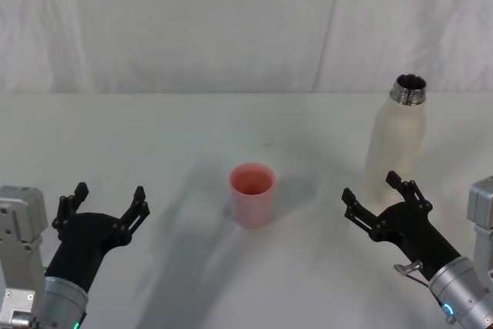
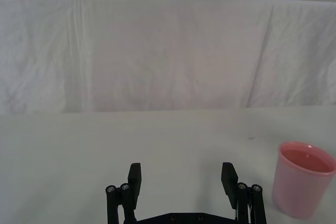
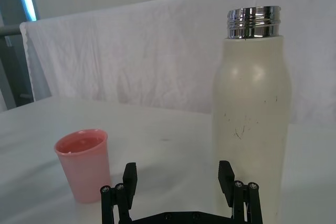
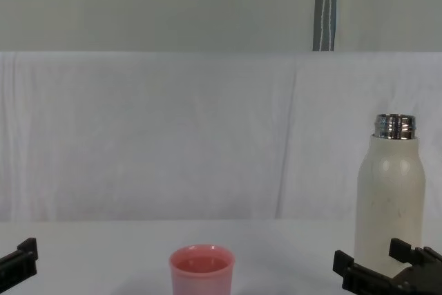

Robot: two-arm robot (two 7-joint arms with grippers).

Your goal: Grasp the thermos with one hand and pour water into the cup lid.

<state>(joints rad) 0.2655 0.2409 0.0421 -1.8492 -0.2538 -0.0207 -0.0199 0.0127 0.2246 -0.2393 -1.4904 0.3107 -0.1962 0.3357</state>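
Cream-white thermos (image 1: 395,140) is standing upright on the white table (image 1: 192,129), toward its right side and well back from the front edge; its steel neck (image 1: 408,88) is uncapped and open at the top. In the right wrist view the thermos (image 3: 251,129) is showing faint dark speckles on its body, with the threaded steel band bright above rounded shoulders.

Pink cup lid (image 1: 253,194) is sitting upright, mouth up, near the middle of the table, well apart from the thermos and closer to the front edge than it. In the chest view the cup lid (image 4: 202,269) is reaching only about a third of the height of the thermos (image 4: 389,195).

Right gripper (image 1: 383,199) is hovering just in front of the thermos base, fingers spread wide and holding nothing; contact with the bottle cannot be confirmed. In its own wrist view the right gripper (image 3: 177,179) is showing both black fingers parted, with the thermos just beyond one of them and the cup lid (image 3: 84,163) off to the other side.

Left gripper (image 1: 108,206) is resting near the front left corner of the table, fingers likewise spread and empty, well apart from the cup lid. From the left wrist view the left gripper (image 2: 181,179) is pointing at the white cloth backdrop (image 2: 157,51).
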